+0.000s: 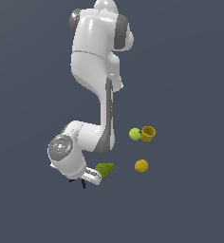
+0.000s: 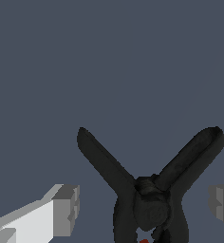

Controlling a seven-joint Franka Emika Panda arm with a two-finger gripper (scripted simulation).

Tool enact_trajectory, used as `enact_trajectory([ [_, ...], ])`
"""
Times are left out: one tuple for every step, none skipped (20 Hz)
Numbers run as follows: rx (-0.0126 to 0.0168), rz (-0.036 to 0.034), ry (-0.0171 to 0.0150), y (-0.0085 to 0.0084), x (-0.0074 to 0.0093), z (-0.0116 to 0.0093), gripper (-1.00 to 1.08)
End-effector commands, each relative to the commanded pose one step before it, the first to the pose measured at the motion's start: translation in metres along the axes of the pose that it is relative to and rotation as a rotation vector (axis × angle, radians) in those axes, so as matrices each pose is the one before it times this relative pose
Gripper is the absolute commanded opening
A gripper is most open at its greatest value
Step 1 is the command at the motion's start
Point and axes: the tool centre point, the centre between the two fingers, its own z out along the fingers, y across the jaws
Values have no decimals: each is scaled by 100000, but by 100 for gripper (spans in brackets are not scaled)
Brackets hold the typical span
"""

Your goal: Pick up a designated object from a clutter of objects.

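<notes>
The black spring clamp (image 2: 149, 204) lies on the grey floor with its two handles splayed in a V and a bit of red tip at the picture's edge. My gripper (image 2: 143, 208) is open, with one finger (image 2: 65, 209) on each side of the clamp body and neither touching it. In the exterior view the gripper (image 1: 80, 178) is low under the wrist, and only thin black bits of the clamp (image 1: 83, 183) stick out beneath it. The olive-green pear (image 1: 105, 169) lies right beside the hand.
A yellow lemon (image 1: 141, 165) lies towards the exterior view's right of the pear. Farther back, a yellow-green ball (image 1: 135, 134) touches a yellow mug (image 1: 148, 133). The green cup and tiny white ball are not in view.
</notes>
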Motion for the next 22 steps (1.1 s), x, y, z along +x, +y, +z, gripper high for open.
enact_trajectory([
  [38, -1, 207, -19, 135, 4, 100],
  [0, 0, 0, 0, 0, 0, -100],
  [0, 0, 0, 0, 0, 0, -100],
  [0, 0, 0, 0, 0, 0, -100],
  [0, 0, 0, 0, 0, 0, -100],
  [0, 0, 0, 0, 0, 0, -100],
  [0, 0, 0, 0, 0, 0, -100],
  [0, 0, 0, 0, 0, 0, -100],
  [0, 0, 0, 0, 0, 0, -100],
  [0, 0, 0, 0, 0, 0, -100],
  [0, 0, 0, 0, 0, 0, -100],
  [0, 0, 0, 2, -12, -11, -100],
  [0, 0, 0, 7, -2, -27, -100],
  [0, 0, 0, 21, -6, -80, -100],
  [0, 0, 0, 35, -10, -134, -100],
  [0, 0, 0, 50, -14, -188, -100],
  [0, 0, 0, 64, -18, -243, -100],
  [0, 0, 0, 79, -22, -299, -100],
  [0, 0, 0, 94, -26, -356, -100],
  [0, 0, 0, 109, -30, -414, -100],
  [0, 0, 0, 125, -34, -474, -100],
  [0, 0, 0, 141, -38, -535, -100],
])
